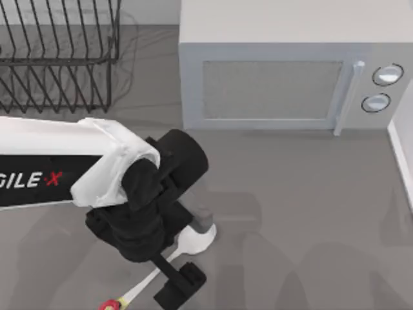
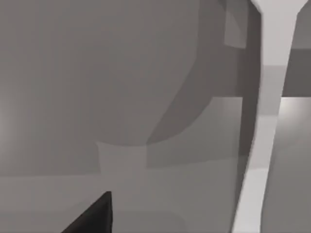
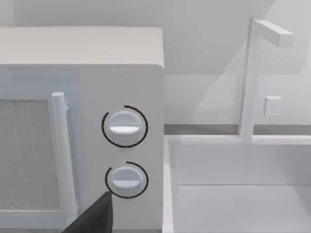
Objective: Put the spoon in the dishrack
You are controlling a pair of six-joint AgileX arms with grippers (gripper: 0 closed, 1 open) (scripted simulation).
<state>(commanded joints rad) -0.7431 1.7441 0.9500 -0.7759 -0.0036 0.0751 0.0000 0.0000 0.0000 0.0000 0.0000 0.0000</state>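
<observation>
- Grey tabletop (image 1: 310, 213), rack (image 1: 58, 58) back left beside microwave (image 1: 271, 71).
- Left gripper (image 1: 184, 255) low over spoon (image 1: 193, 240); can't tell its fingers.
- Right gripper faces the microwave; fingers unclear too.

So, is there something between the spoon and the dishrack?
Nothing visible blocks that way. The spoon lies by the table's near edge under the left tool; the dishrack stands at far left, the microwave right of it.
</observation>
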